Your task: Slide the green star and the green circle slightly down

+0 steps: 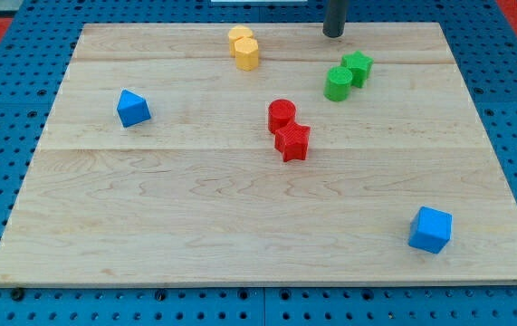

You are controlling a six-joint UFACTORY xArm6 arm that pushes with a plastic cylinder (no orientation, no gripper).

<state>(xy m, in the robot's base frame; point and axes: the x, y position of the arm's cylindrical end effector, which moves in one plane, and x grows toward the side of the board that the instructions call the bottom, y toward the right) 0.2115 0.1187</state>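
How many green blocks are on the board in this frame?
2. The green star sits toward the view's top right, touching the green circle just below-left of it. My tip is beyond both, toward the view's top. None seems hidden.

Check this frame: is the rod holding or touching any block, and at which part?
Nothing is held. My tip stands apart from every block, toward the view's top from the green star and green circle.

A lab bench: wooden board [267, 226] on blue perforated plate [4, 109].
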